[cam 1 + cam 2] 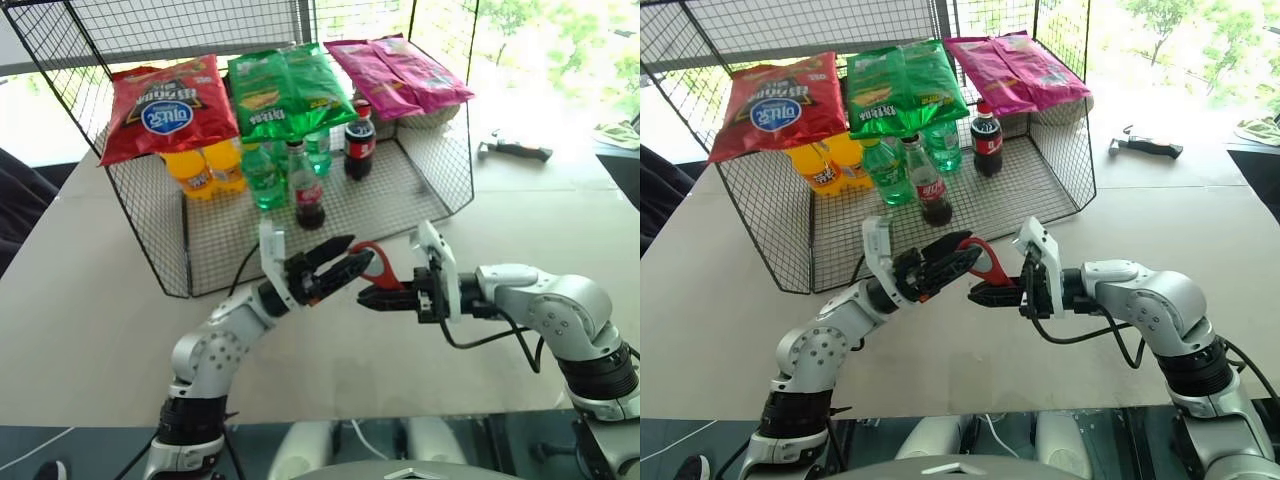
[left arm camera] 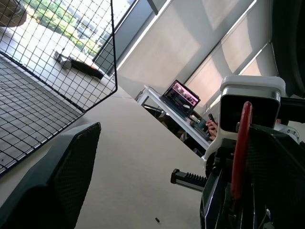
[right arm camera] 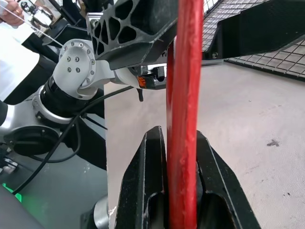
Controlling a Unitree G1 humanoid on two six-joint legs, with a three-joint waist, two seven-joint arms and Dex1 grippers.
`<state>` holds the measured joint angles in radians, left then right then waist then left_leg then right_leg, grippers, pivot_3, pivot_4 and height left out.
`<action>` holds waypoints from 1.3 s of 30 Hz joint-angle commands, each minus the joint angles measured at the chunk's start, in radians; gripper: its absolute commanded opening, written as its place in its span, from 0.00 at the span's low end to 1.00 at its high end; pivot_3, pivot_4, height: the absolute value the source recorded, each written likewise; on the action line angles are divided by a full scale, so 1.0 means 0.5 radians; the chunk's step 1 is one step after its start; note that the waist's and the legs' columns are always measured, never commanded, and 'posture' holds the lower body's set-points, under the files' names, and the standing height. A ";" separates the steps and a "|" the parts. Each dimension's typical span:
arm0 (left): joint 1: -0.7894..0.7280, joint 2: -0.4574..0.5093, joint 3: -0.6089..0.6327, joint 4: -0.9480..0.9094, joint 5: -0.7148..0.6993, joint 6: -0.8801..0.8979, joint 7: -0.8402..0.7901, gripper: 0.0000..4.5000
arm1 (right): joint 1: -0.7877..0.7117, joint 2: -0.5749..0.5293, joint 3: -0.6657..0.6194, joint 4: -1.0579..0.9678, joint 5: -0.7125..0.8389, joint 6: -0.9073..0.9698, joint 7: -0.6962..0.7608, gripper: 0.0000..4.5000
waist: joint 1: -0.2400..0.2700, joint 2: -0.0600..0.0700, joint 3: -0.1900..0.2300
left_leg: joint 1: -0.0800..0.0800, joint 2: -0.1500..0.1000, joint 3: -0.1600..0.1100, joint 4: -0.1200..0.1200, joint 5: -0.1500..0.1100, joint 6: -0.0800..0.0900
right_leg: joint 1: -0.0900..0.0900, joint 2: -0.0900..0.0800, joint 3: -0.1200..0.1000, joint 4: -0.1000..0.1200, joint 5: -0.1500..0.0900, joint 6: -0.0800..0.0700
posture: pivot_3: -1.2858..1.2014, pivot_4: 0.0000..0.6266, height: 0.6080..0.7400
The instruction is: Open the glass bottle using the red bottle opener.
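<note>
Pinching the flat red bottle opener (image 1: 378, 264) edgewise, right end effector (image 1: 366, 297) — left end effector (image 1: 340, 257) spread.

glass bottle (image 1: 308, 193) upright in rack | red bottle opener (image 1: 377, 263) midair

An office or lab: laptop (image 2: 181, 98) on desk, big windows (image 1: 1200, 40).
</note>
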<state>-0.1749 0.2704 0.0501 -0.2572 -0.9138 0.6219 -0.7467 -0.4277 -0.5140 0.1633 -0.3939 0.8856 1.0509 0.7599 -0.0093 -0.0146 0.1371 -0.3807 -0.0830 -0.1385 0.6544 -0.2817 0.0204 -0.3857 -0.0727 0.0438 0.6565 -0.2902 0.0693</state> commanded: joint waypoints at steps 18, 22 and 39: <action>0.189 -0.042 0.265 -0.019 0.847 -1.006 0.389 0.99 | 0.125 0.323 -0.479 0.406 -0.967 -1.402 -0.645 0.00 | 0.019 0.000 0.000 | 0.001 0.000 0.002 -0.002 0.000 -0.001 | 0.000 0.001 0.000 0.003 0.001 0.000 | 0.52 0.24 1.00; -0.029 -0.036 0.248 0.184 0.946 -1.056 0.465 0.99 | 0.073 0.361 -0.428 0.509 -1.159 -1.639 -0.684 0.00 | 0.009 0.000 0.000 | 0.002 -0.001 0.002 -0.002 0.000 -0.001 | -0.001 0.002 0.001 0.003 0.001 -0.001 | 0.52 0.24 1.00; -0.454 -0.024 0.195 0.826 1.175 -1.199 0.457 0.99 | 0.111 0.492 -0.399 0.500 -1.220 -1.701 -0.709 0.00 | -0.007 0.000 0.000 | 0.001 -0.001 0.002 -0.001 0.001 -0.002 | -0.003 0.004 0.001 0.005 0.001 -0.001 | 0.52 0.24 1.00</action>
<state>-0.3808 0.2519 0.1540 0.1356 -0.3357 0.0388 -0.5078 -0.3679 -0.2681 -0.0344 -0.0889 0.2740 0.2145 0.4067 -0.0127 -0.0146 0.1371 -0.3804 -0.0837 -0.1375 0.6540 -0.2811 0.0196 -0.3874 -0.0709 0.0442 0.6593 -0.2897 0.0690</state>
